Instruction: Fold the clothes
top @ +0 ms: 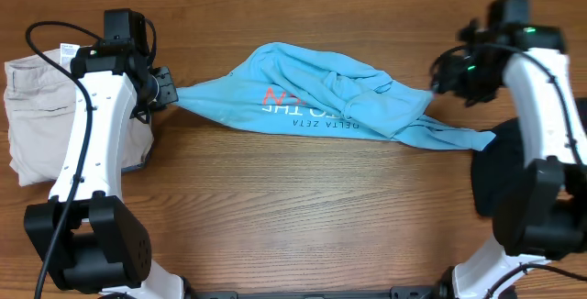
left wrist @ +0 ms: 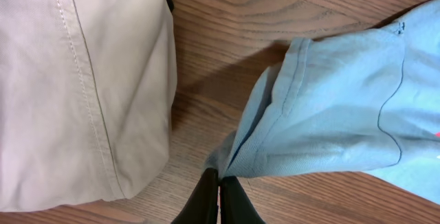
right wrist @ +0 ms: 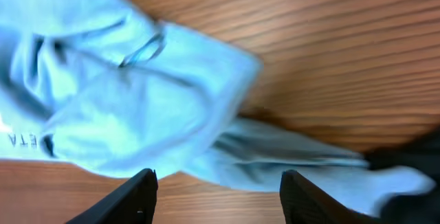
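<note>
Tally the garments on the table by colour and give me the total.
light blue T-shirt: 1
beige shorts: 1
black garment: 1, partly hidden under the right arm
Total: 3

Left claw (left wrist: 218,177) pinched tight; right claw (right wrist: 218,180) partly open.

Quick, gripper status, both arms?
Left gripper: closed, pinching the blue T-shirt by its edge.
Right gripper: open, holding nothing.
</note>
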Robot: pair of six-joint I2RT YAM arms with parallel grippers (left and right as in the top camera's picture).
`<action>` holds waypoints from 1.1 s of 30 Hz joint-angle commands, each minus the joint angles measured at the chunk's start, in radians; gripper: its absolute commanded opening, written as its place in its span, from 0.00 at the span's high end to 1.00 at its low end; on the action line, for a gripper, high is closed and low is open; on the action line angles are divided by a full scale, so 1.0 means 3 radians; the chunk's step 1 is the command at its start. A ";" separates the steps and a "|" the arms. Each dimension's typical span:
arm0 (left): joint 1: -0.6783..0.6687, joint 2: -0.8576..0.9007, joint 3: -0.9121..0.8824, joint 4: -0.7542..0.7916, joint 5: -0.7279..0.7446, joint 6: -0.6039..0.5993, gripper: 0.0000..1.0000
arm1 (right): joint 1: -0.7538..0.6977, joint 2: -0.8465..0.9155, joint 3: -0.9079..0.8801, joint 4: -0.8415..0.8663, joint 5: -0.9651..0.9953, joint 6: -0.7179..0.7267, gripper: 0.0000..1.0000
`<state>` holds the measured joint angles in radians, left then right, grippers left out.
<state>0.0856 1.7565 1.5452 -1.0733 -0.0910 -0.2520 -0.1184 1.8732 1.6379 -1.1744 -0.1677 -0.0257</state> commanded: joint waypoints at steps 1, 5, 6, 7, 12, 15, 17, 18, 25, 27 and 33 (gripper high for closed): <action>-0.0003 -0.0022 0.0042 0.0006 -0.0046 -0.0008 0.96 | 0.0112 0.0004 -0.0296 0.0145 -0.0108 0.0099 0.39; -0.0006 -0.0022 0.0042 0.0019 -0.0029 -0.0009 0.96 | 0.0257 0.0004 -0.0674 0.0478 -0.0220 0.0100 0.39; -0.0006 -0.0022 0.0042 0.0019 -0.0017 -0.0009 0.96 | 0.0284 0.0004 -0.0772 0.0589 -0.0221 0.0109 0.39; -0.0006 -0.0022 0.0042 0.0019 -0.0015 -0.0009 0.96 | 0.0306 0.0004 -0.0860 0.0699 -0.0219 0.0141 0.39; -0.0006 -0.0022 0.0042 0.0011 -0.0014 -0.0009 0.96 | 0.0355 0.0004 -0.1242 0.1233 -0.0219 0.0365 0.44; -0.0006 -0.0022 0.0042 0.0013 -0.0014 -0.0009 0.96 | 0.0354 0.0004 -0.1287 0.1260 -0.0214 0.0415 0.50; -0.0006 -0.0022 0.0042 0.0014 0.0008 -0.0009 0.96 | 0.0355 0.0004 -0.1287 0.1259 -0.0179 0.0415 0.53; -0.0006 -0.0022 0.0042 0.0017 0.0022 -0.0009 0.96 | 0.0354 0.0004 -0.1287 0.1259 -0.0170 0.0416 0.60; -0.0006 -0.0022 0.0042 0.0014 0.0022 -0.0008 0.96 | 0.0354 -0.0014 -0.1077 0.1195 -0.0170 0.0465 0.96; -0.0006 -0.0022 0.0042 0.0013 0.0022 -0.0006 0.96 | 0.0347 -0.0072 -0.0777 0.0984 -0.0169 0.0465 0.96; -0.0003 -0.0022 0.0042 -0.0013 0.0022 -0.0005 0.96 | 0.0322 -0.0380 0.0483 0.0402 0.0120 0.0539 0.96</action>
<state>0.0856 1.7565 1.5452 -1.0706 -0.0868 -0.2520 -0.0132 1.8702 1.5902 -1.0210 -0.2050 0.1173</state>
